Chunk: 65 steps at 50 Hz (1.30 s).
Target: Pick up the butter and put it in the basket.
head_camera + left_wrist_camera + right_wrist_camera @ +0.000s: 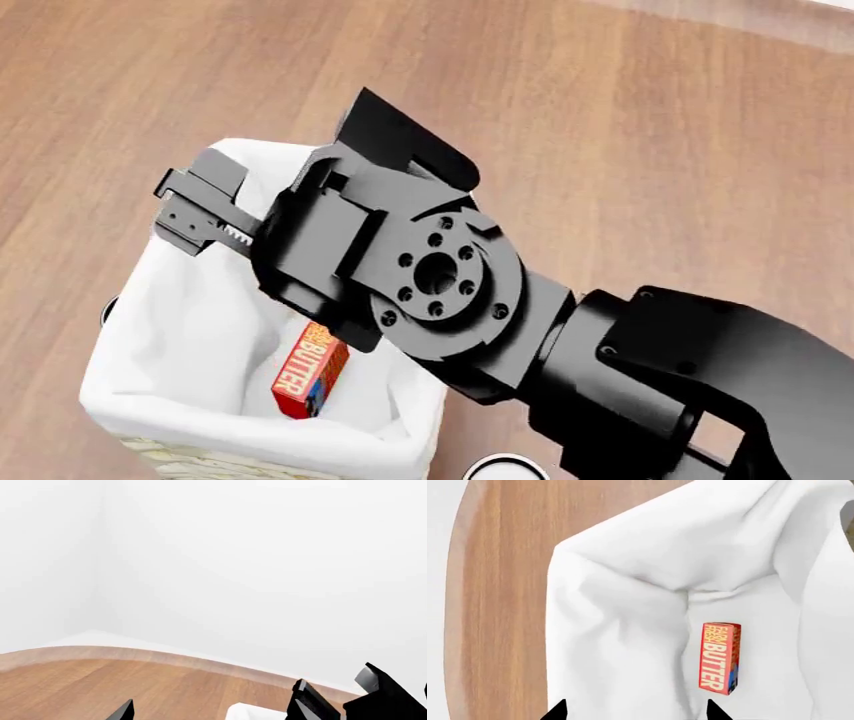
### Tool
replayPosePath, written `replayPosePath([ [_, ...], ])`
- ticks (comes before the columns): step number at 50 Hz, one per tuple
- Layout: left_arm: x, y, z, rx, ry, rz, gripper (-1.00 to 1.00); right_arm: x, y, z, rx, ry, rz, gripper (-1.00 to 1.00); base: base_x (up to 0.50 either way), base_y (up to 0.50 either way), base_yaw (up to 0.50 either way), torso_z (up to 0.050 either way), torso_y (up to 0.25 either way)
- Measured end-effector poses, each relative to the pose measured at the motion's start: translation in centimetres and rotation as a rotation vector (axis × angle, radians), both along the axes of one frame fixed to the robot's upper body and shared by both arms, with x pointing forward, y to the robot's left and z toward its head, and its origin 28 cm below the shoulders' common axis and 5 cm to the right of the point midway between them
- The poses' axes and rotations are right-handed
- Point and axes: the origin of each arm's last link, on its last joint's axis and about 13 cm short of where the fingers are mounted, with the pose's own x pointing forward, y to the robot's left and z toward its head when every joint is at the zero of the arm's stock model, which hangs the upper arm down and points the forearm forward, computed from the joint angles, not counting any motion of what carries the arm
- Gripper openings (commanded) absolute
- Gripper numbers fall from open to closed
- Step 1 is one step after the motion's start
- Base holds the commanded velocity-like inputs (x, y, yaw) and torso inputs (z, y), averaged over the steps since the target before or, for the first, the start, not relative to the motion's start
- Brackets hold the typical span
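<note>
The right arm (441, 280) fills the middle of the head view and hangs over the basket (134, 300), covering most of its far rim and part of its opening. The right gripper (194, 210) sits above the basket's far corner; in the right wrist view its two black fingertips (557, 711) stand well apart with only liner between them, so the jaws are released and empty. The butter (310, 375) lies inside the basket on the white liner (627, 605), close to one inner wall, apart from both fingertips. Nothing else shows in the basket. Round the basket is bare wooden tabletop (641, 130), with a pale rounded edge (167, 655) in front of the white wall. A small white round thing (501, 468) shows just beside the basket's near corner, half hidden by the arm. The left gripper (213, 712) looks across the tabletop toward the wall; only the tips show, widely spread, holding nothing
</note>
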Motion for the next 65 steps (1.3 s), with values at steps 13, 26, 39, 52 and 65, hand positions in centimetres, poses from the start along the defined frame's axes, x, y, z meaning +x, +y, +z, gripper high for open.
replayPosePath([
  [13, 0.0, -0.1, -0.1, 0.005, 0.005, -0.005, 1.00, -3.5, -1.6, 0.9, 0.035, -0.150, 0.039, 1.00, 0.00, 0.00, 0.00, 0.000, 0.000],
  [26, 0.0, -0.3, -0.3, 0.014, 0.016, -0.015, 1.00, -6.6, -5.0, -1.4, -0.078, -0.361, -0.014, 1.00, 0.00, 0.00, 0.00, 0.000, 0.000],
  [39, -0.1, -0.3, -0.4, 0.019, 0.020, -0.014, 1.00, -8.7, -8.6, -6.3, -0.311, -0.541, -0.132, 1.00, 0.00, 0.00, 0.00, 0.000, 0.000],
  [52, 0.0, -0.5, -0.5, 0.026, 0.027, -0.017, 1.00, -12.5, -11.5, -9.7, -0.638, -0.703, -0.249, 1.00, 0.00, 0.00, 0.00, 0.000, 0.000],
  [65, 0.0, -0.5, -0.6, 0.032, 0.032, -0.019, 1.00, -15.9, -12.4, -11.4, -0.796, -0.824, -0.324, 1.00, 0.00, 0.00, 0.00, 0.000, 0.000],
])
